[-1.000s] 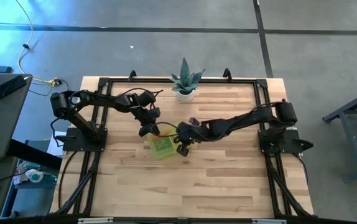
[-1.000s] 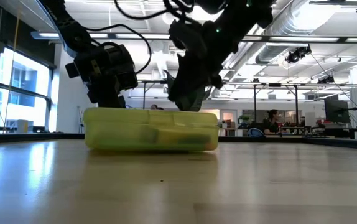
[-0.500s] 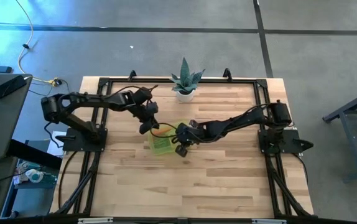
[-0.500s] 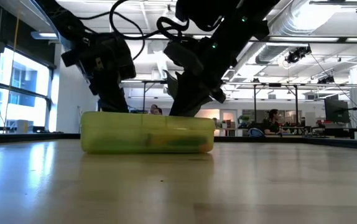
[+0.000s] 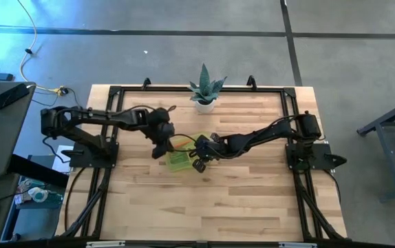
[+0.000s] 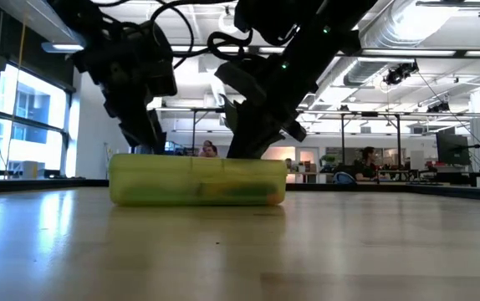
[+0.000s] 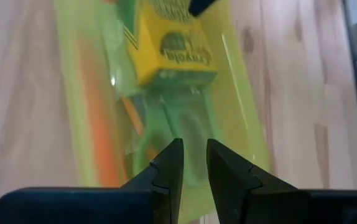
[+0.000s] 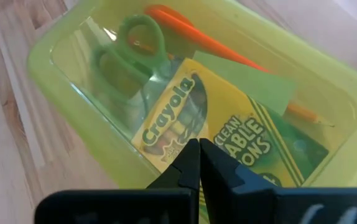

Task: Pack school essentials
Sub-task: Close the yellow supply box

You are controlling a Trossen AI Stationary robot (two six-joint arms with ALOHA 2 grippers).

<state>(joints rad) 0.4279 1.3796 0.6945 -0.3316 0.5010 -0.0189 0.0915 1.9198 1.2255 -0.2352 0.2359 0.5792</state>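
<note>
- Left gripper (image 5: 157, 149) over the left end of the case (image 5: 179, 159), fingers nearly together with a narrow gap, nothing between them; in its wrist view, fingertips (image 7: 170, 163) hovering above the scissor handles seen through the plastic.
- Case itself: yellow-green, see-through, flat on the table (image 5: 239, 200), in front of the potted plant (image 5: 205, 90). Probably light, thin-walled and a bit flexible, smooth enough to slide on the wood; best pressed from above or pinched at a rim edge, not squeezed mid-wall.
- Inside the case, at its left end: scissors (image 8: 127, 46) with green looped handles. Stiff, light; loops the natural place to hook or pinch.
- Beside the scissors: orange pencils (image 8: 194, 34) along one long wall of the case. Thin, rigid, prone to rolling; grip across the shaft.
- Middle of the case: crayon box (image 8: 211, 132), yellow and green cardboard, lying on the other items. Light, crushable at the corners; hold across the narrow sides, gently.
- Partly under the crayon box: pale green sheet (image 8: 244, 73), possibly a note pad; soft, bendable.
- Right gripper (image 5: 199, 163) at the right end of the case, fingers pressed closed, empty, tips just above the crayon box.
</note>
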